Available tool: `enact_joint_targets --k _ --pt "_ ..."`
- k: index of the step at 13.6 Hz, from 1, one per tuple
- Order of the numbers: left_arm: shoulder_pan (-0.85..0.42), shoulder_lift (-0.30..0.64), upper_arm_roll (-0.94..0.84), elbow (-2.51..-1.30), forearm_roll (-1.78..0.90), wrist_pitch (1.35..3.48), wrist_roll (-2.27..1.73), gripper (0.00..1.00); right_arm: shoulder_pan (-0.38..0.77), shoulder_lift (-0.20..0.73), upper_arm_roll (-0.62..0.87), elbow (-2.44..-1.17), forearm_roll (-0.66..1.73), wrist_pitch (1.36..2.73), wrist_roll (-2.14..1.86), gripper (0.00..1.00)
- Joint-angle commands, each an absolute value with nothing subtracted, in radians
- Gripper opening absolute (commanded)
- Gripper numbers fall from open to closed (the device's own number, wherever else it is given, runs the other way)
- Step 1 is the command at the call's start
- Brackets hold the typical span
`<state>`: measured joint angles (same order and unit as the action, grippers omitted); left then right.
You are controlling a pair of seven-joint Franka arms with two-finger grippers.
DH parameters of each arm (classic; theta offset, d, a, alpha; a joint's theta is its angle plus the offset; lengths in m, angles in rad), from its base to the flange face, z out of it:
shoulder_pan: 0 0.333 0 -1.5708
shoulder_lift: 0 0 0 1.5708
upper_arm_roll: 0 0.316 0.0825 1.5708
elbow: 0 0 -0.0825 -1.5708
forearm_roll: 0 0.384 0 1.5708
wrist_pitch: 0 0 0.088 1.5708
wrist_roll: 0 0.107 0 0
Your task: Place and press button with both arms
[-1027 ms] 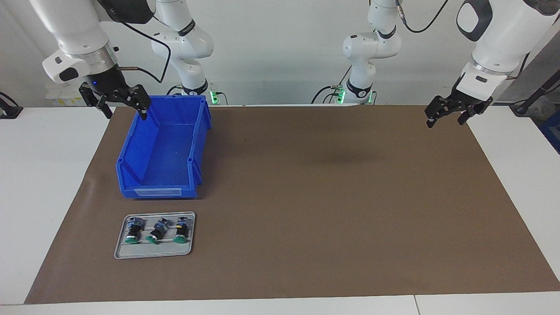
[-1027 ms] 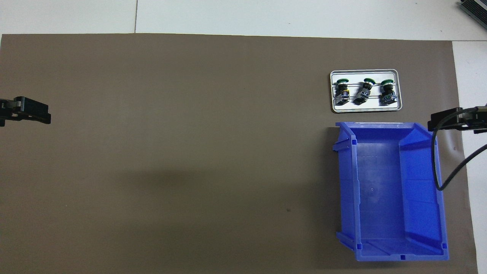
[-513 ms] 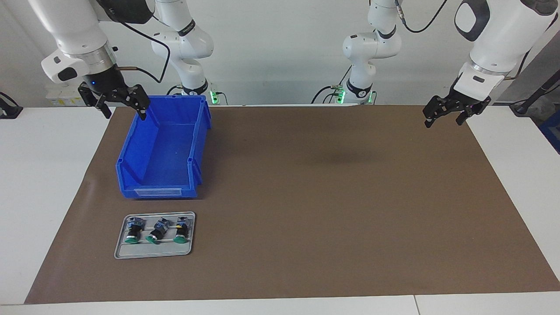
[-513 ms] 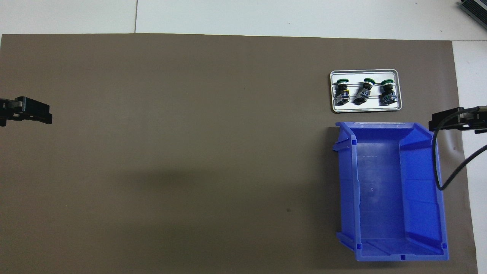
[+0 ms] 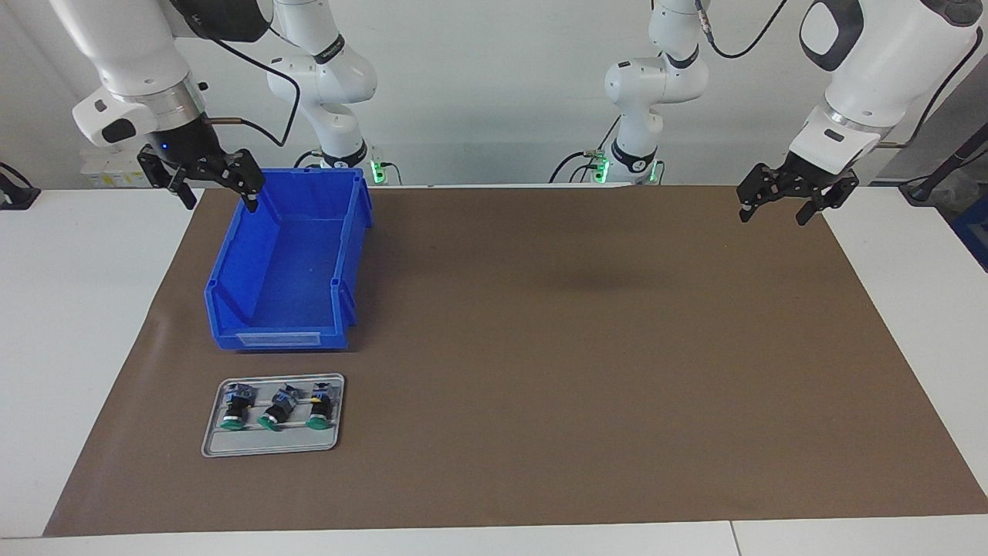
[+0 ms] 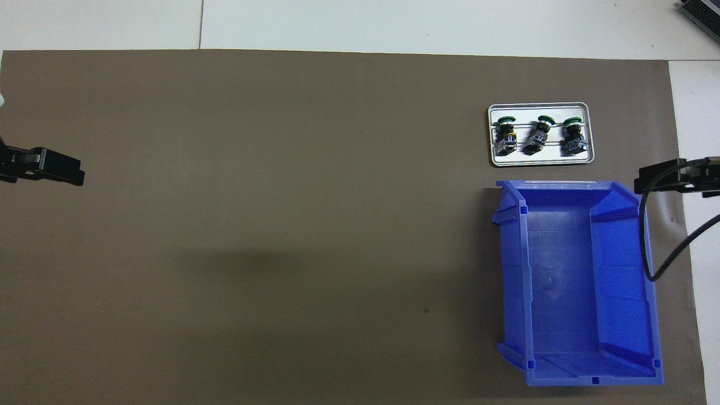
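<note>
Grippers hung at the top of the facing view, one at each end of the table. The right gripper (image 5: 221,198), fingers spread apart and holding nothing, was in the upper corner at the right arm's end, over the rim of the blue bin (image 5: 231,259) where that rim lay farthest from the robots. The left gripper (image 5: 772,218), fingers also apart and empty, was in the upper corner at the left arm's end, above the edge of the brown mat (image 5: 579,347).

The bin stood on the mat at the right arm's end, open side up, with nothing in it. Just past it, farther from the robots and low in the facing view, a small grey tray (image 5: 270,449) lay flat on the mat, close to the bin but not touching it.

Three buttons lay on their sides in a row in the tray, green caps pointing away from the robots: the first button (image 5: 234,408) nearest the table's end, the middle button (image 5: 278,409) tilted a little, and the third button (image 5: 319,408) beside it. Neither gripper was near them
</note>
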<state>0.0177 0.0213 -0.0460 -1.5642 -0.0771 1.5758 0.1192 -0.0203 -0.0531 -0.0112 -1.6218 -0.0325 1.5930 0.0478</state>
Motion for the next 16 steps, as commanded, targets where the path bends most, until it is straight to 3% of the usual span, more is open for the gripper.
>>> enact_joint_targets --k 1,8,16 --pt "0.017 -0.008 -0.038 -1.6 -0.133 1.595 0.147 1.0 -0.032 -0.069 -0.009 -1.643 -0.049 1.618 0.029 1.0" --pt "0.023 -0.037 -0.032 -1.657 -0.117 1.58 0.14 1.0 -0.06 -0.014 -0.011 -1.68 -0.049 1.817 0.051 1.0" --pt "0.023 -0.043 -0.034 -1.669 -0.058 1.58 0.138 1.0 -0.021 0.354 -0.002 -1.582 -0.031 2.175 0.336 1.0"
